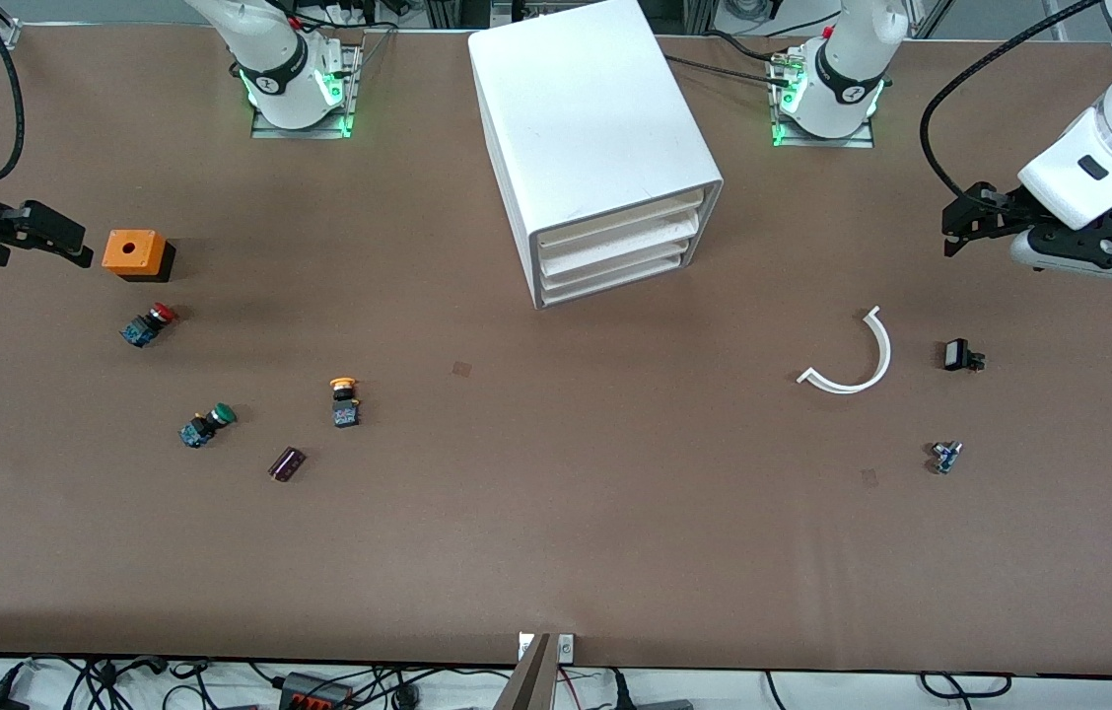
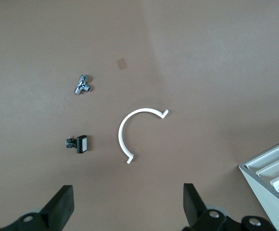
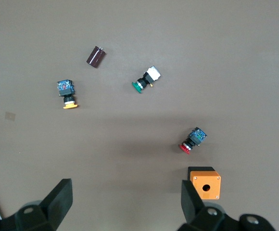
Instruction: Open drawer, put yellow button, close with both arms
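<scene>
Front view: the cabinet (image 1: 595, 148) is sitting mid-table between the two arm bases, its three drawers all pushed in; the drawer (image 1: 620, 225) is the top one. The yellow button (image 1: 344, 401) is lying at about 8 o'clock from the cabinet, nearer the camera, toward the right arm's end. The right gripper (image 1: 73, 245) is hanging released and empty just beside the orange box (image 1: 134, 252); the yellow button is lying at about 4 o'clock from it, well apart. The left gripper (image 1: 955, 229) is hovering open and empty at the left arm's end, over bare table near the white curved strip (image 1: 852, 357).

Left wrist view: both fingers (image 2: 60, 209) are standing wide apart, nothing between them. The white curved strip (image 2: 132, 132), a small black part (image 2: 78, 143) and a metal fitting (image 2: 83, 84) are lying below.

Right wrist view: fingers (image 3: 57, 199) spread, empty. The yellow button (image 3: 67, 94) is lying apart from the red button (image 3: 192, 140), green button (image 3: 145, 80) and dark cylinder (image 3: 95, 57).
</scene>
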`<action>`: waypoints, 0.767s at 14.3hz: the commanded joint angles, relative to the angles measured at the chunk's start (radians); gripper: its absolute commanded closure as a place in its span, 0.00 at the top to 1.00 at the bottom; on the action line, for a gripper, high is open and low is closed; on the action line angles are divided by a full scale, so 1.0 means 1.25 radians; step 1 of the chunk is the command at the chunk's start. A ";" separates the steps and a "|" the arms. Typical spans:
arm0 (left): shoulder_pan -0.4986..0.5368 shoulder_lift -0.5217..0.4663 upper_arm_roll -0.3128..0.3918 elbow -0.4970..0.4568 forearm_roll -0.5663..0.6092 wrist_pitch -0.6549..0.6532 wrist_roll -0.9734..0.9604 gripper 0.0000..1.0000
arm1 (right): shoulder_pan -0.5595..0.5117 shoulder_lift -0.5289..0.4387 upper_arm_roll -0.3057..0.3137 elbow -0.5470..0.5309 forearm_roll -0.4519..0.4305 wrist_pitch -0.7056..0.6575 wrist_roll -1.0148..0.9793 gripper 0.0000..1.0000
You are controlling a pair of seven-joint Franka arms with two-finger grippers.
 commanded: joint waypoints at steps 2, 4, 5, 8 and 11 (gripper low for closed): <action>-0.010 0.002 0.008 0.022 -0.008 -0.022 0.005 1.00 | -0.004 0.013 0.006 -0.001 -0.002 -0.001 -0.003 1.00; -0.012 0.029 0.005 0.057 -0.008 -0.083 0.006 1.00 | -0.004 0.026 0.006 -0.001 -0.003 0.003 -0.003 1.00; -0.017 0.046 0.003 0.078 -0.008 -0.132 0.009 1.00 | -0.002 0.035 0.006 -0.001 -0.003 0.004 -0.003 1.00; -0.037 0.065 0.004 0.099 -0.072 -0.251 0.011 1.00 | 0.018 0.058 0.008 -0.001 -0.001 0.006 -0.003 1.00; -0.041 0.077 0.003 0.100 -0.172 -0.350 0.012 1.00 | 0.078 0.111 0.007 0.000 -0.003 0.031 0.003 1.00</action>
